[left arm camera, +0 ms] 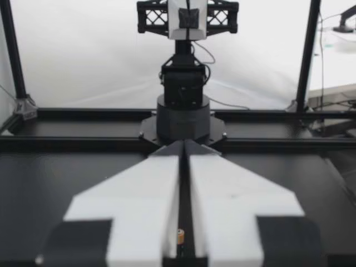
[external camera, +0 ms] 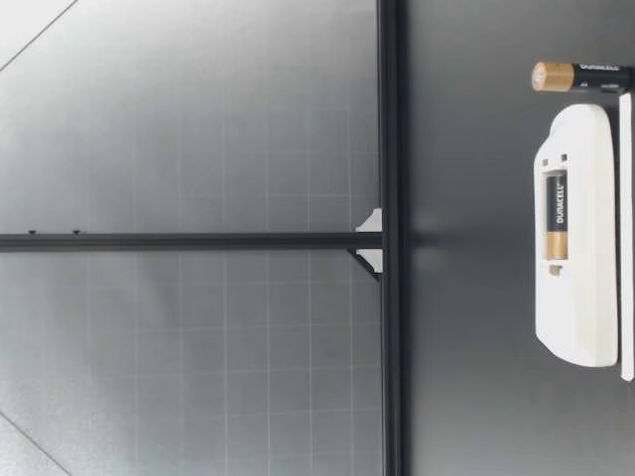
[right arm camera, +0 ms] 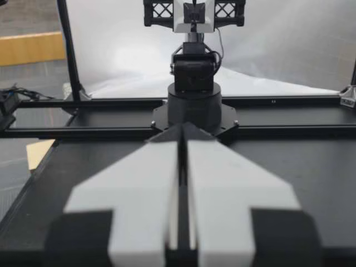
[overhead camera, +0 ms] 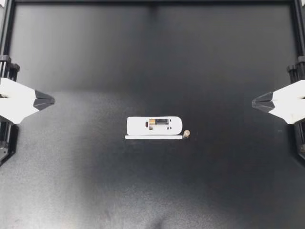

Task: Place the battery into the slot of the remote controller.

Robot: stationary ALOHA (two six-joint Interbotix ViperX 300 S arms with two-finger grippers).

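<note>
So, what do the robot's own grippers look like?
Both match. My left gripper and right gripper have broad white wedge-shaped fingers with dark grey tips. From the left wrist, my right arm is black, with a thin cable beside it.

Left gripper [overhead camera: 47, 101] and right gripper [overhead camera: 259, 102] look identical: chunky white wedges with dark grey pointed tips. Up close the fingers [left arm camera: 144, 194] are white with black blocks at the back. The bases [left arm camera: 182, 119] are round and black, with thin cables [left arm camera: 208, 55] trailing off.
</note>
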